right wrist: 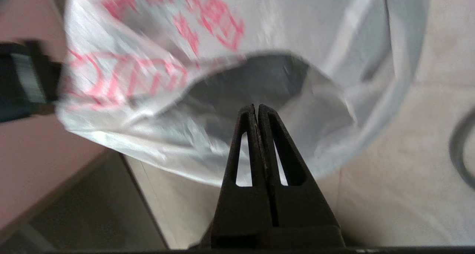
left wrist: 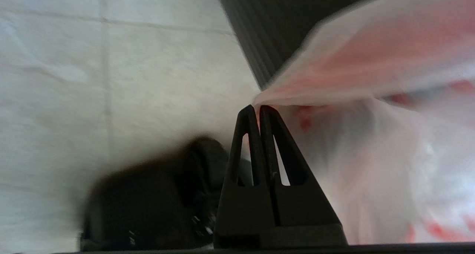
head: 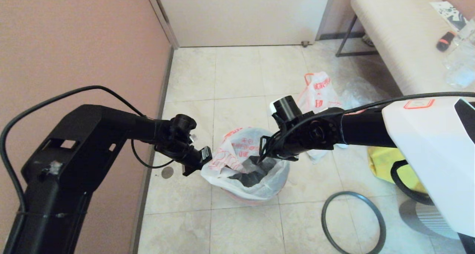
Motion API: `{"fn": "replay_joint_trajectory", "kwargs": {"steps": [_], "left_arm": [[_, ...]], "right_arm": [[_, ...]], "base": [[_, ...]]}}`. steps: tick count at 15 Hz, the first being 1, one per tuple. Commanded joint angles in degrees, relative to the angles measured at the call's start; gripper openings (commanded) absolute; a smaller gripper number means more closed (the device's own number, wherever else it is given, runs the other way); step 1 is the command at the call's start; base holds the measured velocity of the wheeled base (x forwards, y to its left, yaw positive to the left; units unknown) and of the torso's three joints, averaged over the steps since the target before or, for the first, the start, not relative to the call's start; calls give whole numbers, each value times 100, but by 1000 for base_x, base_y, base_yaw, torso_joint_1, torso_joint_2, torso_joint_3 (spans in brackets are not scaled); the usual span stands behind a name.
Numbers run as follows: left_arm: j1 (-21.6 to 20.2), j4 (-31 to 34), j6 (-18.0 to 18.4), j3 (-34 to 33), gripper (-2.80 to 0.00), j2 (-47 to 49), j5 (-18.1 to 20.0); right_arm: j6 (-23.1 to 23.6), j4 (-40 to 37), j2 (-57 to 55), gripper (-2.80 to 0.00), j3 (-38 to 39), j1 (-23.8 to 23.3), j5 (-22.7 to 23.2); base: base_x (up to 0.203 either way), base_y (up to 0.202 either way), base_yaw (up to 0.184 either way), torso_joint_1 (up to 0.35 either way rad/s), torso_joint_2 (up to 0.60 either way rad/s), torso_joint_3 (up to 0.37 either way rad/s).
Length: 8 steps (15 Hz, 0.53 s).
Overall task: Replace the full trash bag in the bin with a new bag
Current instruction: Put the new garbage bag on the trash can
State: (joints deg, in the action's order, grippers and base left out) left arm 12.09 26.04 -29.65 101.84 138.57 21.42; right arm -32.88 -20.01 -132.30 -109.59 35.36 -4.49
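Looks like a home entryway or hallway: pale floor tiles [head: 237, 79], a pink wall [head: 74, 42] at 9 o'clock, a white door [head: 241, 12] at 12. Cushioned bench [head: 393, 35] on a metal frame at 2 o'clock with odds and ends on it, plus a yellow tote [head: 386, 161] at 4.

The new bag [head: 246, 161] sits in the bin [head: 252, 179]; the ring [head: 352, 222] lies right, the full trash bag [head: 319, 92] farther away.
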Motion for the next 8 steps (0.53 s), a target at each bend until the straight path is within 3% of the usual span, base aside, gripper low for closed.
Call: {"fn": "replay_joint_trajectory", "kwargs": {"steps": [1,3,5,8], "left_arm": [[65,97,-16,257,-280,360,-228],[91,592,-17,781,-280,601,-464],[100,862,-26,971,-280,770,-799],[50,868,-174,771,-280,252,-642]], "right_arm": [[26,145,-157,-280,-116,5,-7],[276,310,-415,-280,-304,-2,-20],[809,833,-700,-280,-324,23,-76],[1800,1392,-1077,-280,-326,134,-403]], "base": [[0,0,0,0,0,0],[0,0,0,0,0,0],[0,0,0,0,0,0],[0,0,0,0,0,0]]}}
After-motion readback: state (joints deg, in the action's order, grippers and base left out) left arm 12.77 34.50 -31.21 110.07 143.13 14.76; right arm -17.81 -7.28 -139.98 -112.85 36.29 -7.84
